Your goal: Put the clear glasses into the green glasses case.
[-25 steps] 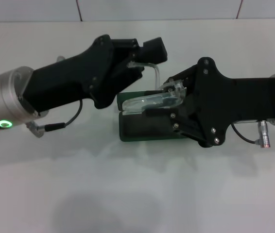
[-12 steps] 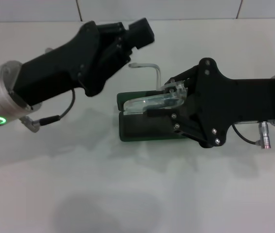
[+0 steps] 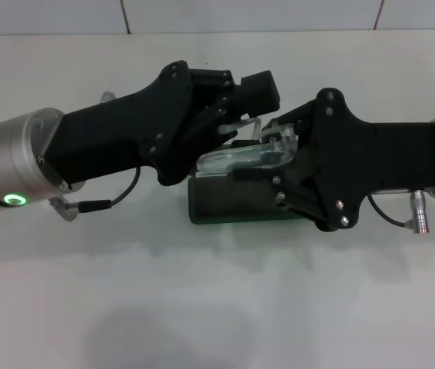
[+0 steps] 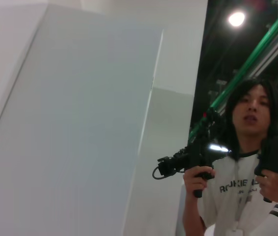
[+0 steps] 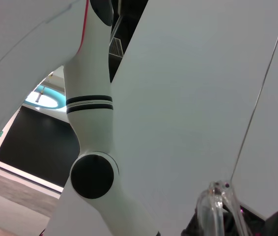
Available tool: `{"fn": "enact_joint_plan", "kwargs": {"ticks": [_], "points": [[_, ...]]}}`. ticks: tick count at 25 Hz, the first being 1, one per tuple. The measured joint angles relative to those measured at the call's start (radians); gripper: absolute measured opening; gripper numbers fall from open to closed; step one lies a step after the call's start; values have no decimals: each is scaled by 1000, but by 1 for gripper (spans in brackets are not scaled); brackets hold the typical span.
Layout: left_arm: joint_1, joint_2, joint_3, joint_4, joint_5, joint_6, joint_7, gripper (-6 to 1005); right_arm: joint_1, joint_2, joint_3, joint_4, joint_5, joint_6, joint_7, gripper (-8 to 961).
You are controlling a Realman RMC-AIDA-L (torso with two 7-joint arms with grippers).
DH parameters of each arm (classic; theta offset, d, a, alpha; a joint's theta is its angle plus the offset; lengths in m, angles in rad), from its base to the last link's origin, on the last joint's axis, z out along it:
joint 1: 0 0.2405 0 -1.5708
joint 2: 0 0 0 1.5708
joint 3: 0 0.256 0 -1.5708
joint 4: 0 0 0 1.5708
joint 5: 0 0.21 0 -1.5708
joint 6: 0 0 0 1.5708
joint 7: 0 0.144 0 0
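So in the head view the glasses (image 3: 242,159) sit mid-frame, right over the open case (image 3: 229,204), which lies on the white table (image 3: 217,307). Our right gripper (image 3: 267,157) comes in from the right and is clamped on the frame. Our left gripper (image 3: 237,123) reaches in from the left, tips at the upturned arm of the glasses; it's closed. Our right wrist view only catches a clear piece of the glasses (image 5: 217,206) at its lower edge. Our left wrist view shows just a person (image 4: 242,162) holding controllers.
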Motion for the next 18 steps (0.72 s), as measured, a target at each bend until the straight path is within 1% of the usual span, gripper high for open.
{"fn": "enact_joint_plan", "kwargs": {"ticks": [18], "points": [[-6, 0, 2, 2, 22, 23, 4, 28, -1, 0, 0, 2, 0, -1, 0, 119]]}}
